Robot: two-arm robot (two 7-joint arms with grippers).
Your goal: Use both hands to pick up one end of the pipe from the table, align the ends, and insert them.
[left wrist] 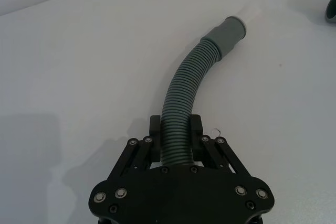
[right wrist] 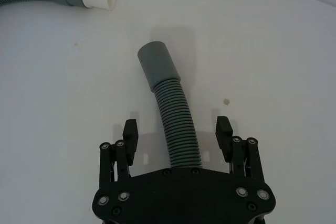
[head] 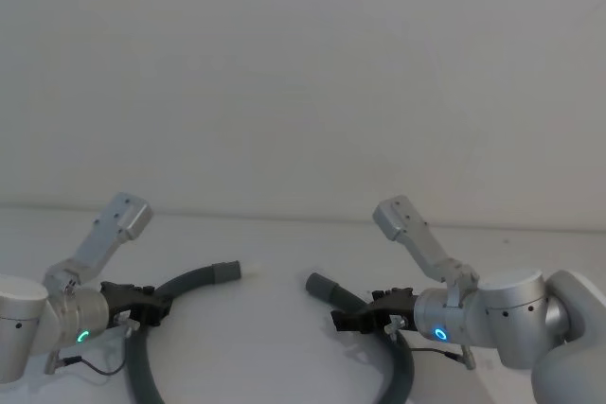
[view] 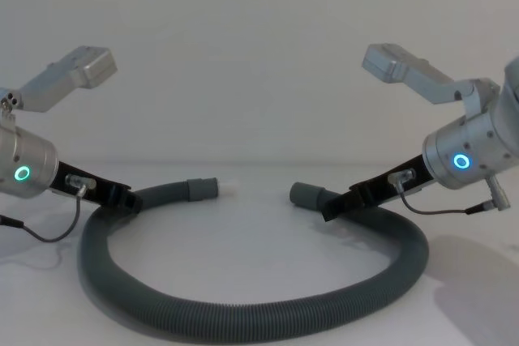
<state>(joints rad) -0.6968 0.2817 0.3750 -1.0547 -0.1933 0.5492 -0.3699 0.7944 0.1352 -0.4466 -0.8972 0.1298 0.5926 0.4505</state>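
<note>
Our left gripper (left wrist: 176, 129) is closed on the pipe (view: 243, 313), with its two fingers (left wrist: 156, 127) pressed against either side of the corrugated grey body, some way back from the spigot cuff (left wrist: 229, 31). From between those fingers the pipe runs forward and bends off to one side. It ends in that smooth grey cuff, whose white tip (left wrist: 249, 13) points away from the hand. From the chest view we see this gripper low over the table (view: 243, 241), with the cuff lying ahead of its fingertips.

Our right gripper (right wrist: 177, 129) stands wide open. Its fingers (right wrist: 130, 132) sit on either side of the pipe with bare table showing in the gap on each side, so they grip nothing. The pipe comes out from under the palm and passes between the fingers. It ends just beyond them in the plain cuff (right wrist: 156, 65), whose hollow mouth faces away from the hand. We cannot tell whether this cuff rests on the table or hangs slightly above it.

The two cuffs lie between our hands, well apart, with bare table separating them — and they are not in line, the spigot cuff lying beyond the plain one and off to one side. Behind both hands the pipe sweeps back toward us in one wide loop resting on the table.
</note>
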